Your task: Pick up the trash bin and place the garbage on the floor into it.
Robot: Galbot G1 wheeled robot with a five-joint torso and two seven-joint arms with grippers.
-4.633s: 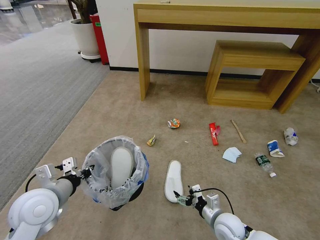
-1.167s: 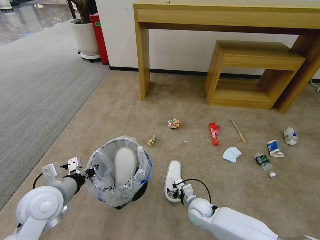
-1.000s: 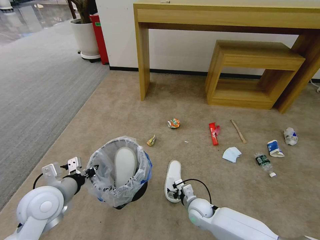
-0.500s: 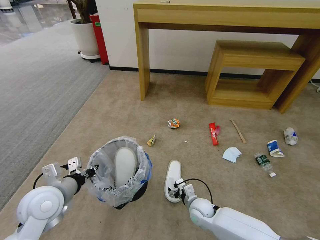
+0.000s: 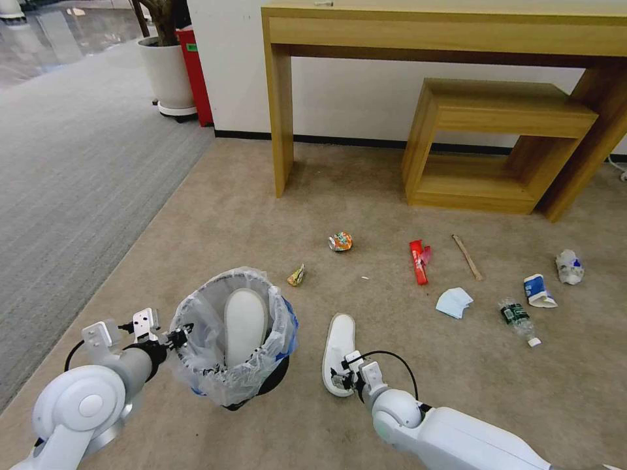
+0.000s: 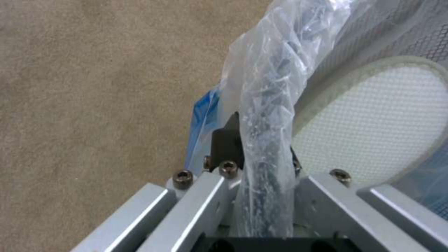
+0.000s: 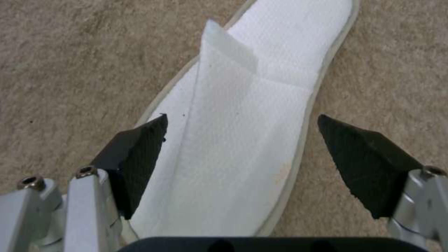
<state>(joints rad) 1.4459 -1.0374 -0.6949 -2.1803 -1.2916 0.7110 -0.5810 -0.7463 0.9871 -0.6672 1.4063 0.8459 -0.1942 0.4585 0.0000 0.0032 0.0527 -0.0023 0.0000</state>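
My left gripper (image 5: 177, 337) is shut on the bag-covered rim of the trash bin (image 5: 204, 375), which it holds near the floor (image 5: 248, 209). In the left wrist view the left gripper (image 6: 261, 150) pinches the crinkly liner at the rim. One white slipper (image 5: 243, 326) stands inside the bin. A second slipper (image 5: 341, 346) lies flat on the carpet. My right gripper (image 5: 341, 378) is open at its near end. The right wrist view shows the black fingertips (image 7: 140, 154) on either side of this slipper (image 7: 261, 87). Whether they touch it I cannot tell.
More garbage lies beyond: a crushed can (image 5: 340, 241), a yellow wrapper (image 5: 296, 275), a red wrapper (image 5: 418, 261), a stick (image 5: 467, 257), a blue mask (image 5: 454, 302), a bottle (image 5: 518, 320) and two cups (image 5: 539, 290). A wooden desk (image 5: 281, 117) and a low shelf (image 5: 503, 143) stand behind.
Since 4.6 s ago my right arm has swung in and lowered over the slipper's near end, and the bin has shifted slightly right. Almost nothing has moved in the last second.
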